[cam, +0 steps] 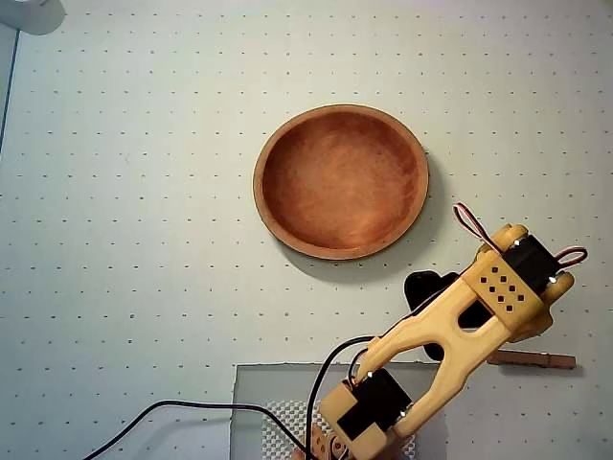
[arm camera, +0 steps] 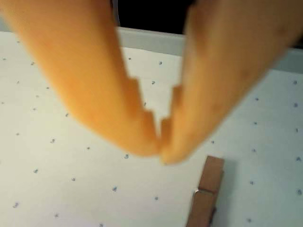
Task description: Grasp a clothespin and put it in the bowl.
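Clothespin (arm camera: 205,195) beside closed claw (arm camera: 160,152)

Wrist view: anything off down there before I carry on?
Nothing stands out. The gripper is shut and empty above the mat, with the clothespin lying flat just beside it, intact. The bowl sits upright and empty.

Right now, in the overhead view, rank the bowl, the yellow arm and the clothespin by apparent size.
1. Yellow arm and wooden bowl: unsure which is larger. The arm is longer, but it sits nearer the camera.
2. Clothespin: smallest, slim, partly hidden under the arm.
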Robot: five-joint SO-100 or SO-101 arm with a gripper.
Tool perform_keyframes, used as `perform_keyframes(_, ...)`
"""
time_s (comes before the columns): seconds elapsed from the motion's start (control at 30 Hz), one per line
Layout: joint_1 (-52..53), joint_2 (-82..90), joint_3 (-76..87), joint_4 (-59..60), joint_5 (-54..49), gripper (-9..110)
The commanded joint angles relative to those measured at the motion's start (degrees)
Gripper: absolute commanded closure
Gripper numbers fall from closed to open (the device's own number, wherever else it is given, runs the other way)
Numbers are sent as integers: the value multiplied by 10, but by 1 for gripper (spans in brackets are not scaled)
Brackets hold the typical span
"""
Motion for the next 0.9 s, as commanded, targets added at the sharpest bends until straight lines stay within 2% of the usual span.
perform_keyframes(0.0,0,5,-3,5,4,104)
perform_keyframes(0.27,0,-4,-11,4,-4,104)
perform_keyframes(0.6,40,-125,-88,4,33,104)
perform_keyframes(0.87,87,-187,-169,4,51,89)
